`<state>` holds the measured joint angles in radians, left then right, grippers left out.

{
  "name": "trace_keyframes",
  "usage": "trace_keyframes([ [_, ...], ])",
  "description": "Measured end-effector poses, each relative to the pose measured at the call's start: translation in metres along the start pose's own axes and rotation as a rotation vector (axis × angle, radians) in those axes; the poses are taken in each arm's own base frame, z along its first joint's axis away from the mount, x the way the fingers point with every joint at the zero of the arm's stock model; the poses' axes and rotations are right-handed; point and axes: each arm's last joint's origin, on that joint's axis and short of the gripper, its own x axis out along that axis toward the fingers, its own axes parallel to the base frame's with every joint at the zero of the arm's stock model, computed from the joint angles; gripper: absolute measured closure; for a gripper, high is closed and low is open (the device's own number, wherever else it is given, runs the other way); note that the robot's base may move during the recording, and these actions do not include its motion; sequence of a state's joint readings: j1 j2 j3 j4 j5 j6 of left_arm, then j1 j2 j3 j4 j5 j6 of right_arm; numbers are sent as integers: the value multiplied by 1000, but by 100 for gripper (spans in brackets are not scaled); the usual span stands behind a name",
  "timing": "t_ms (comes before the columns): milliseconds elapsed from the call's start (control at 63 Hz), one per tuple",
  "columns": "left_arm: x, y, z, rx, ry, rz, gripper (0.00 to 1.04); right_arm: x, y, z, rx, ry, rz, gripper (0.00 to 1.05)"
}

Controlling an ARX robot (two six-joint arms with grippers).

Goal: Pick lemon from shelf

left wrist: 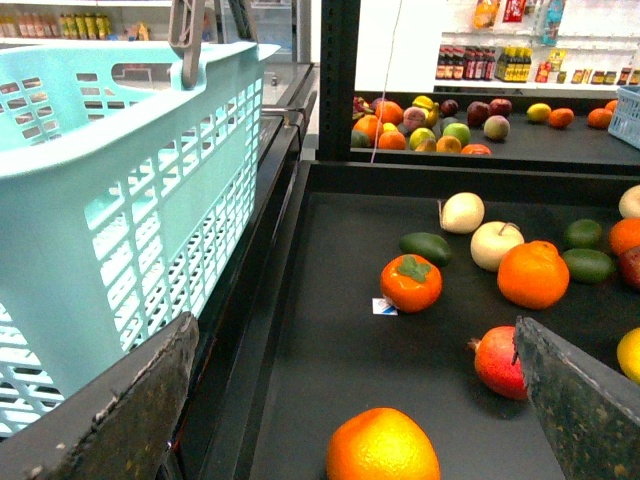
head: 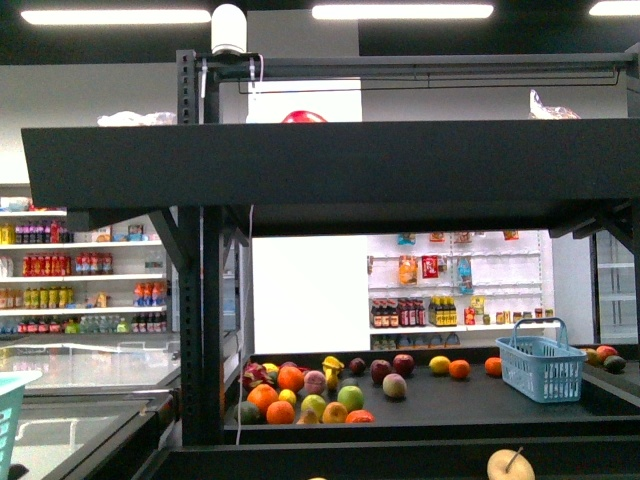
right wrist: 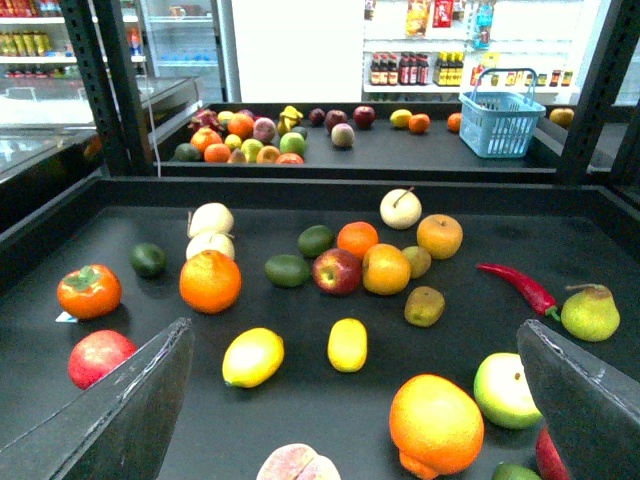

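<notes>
A black shelf [right wrist: 480, 192] tray holds scattered fruit. The lemon [right wrist: 252, 357] lies toward the near edge, just beside a yellow oval fruit [right wrist: 347, 344], with an orange [right wrist: 210, 281] behind it. The right gripper [right wrist: 353, 325] hangs over the tray, jaws wide apart and empty. The left gripper [left wrist: 352, 325], equally wide and empty, hangs near an aqua basket [left wrist: 120, 180].

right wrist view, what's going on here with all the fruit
Nothing is held yet. The right gripper hangs open over the black metal shelf tray of loose fruit, with a yellow oval lemon just ahead of it. The left gripper is open too, beside a pale blue plastic basket.
</notes>
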<state>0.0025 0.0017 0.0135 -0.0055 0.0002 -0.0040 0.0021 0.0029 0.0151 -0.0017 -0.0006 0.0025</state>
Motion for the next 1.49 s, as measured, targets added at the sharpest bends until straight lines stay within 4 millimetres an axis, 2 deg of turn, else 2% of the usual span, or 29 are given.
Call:
trace_keyframes([
  [588, 0, 0, 0, 0, 0, 0, 8, 0, 0, 0, 0, 0, 0, 7],
  [699, 5, -1, -4, -164, 204, -28, 8, 0, 0, 0, 0, 0, 0, 7],
  [762, 14, 3, 5, -270, 228, -31, 8, 0, 0, 0, 0, 0, 0, 7],
  [873, 34, 15, 39, -403, 181, -30, 8, 0, 0, 0, 0, 0, 0, 7],
  [937, 51, 30, 63, -511, 162, -30, 8, 0, 0, 0, 0, 0, 0, 7],
  [1064, 86, 69, 91, -778, 163, -3, 8, 0, 0, 0, 0, 0, 0, 7],
  [1191, 120, 109, 92, -1003, 186, 63, 8, 0, 0, 0, 0, 0, 0, 7],
  [1318, 153, 141, 88, -1144, 173, 95, 8, 0, 0, 0, 0, 0, 0, 7],
  [1493, 192, 161, 85, -1247, 145, 68, 8, 0, 0, 0, 0, 0, 0, 7],
])
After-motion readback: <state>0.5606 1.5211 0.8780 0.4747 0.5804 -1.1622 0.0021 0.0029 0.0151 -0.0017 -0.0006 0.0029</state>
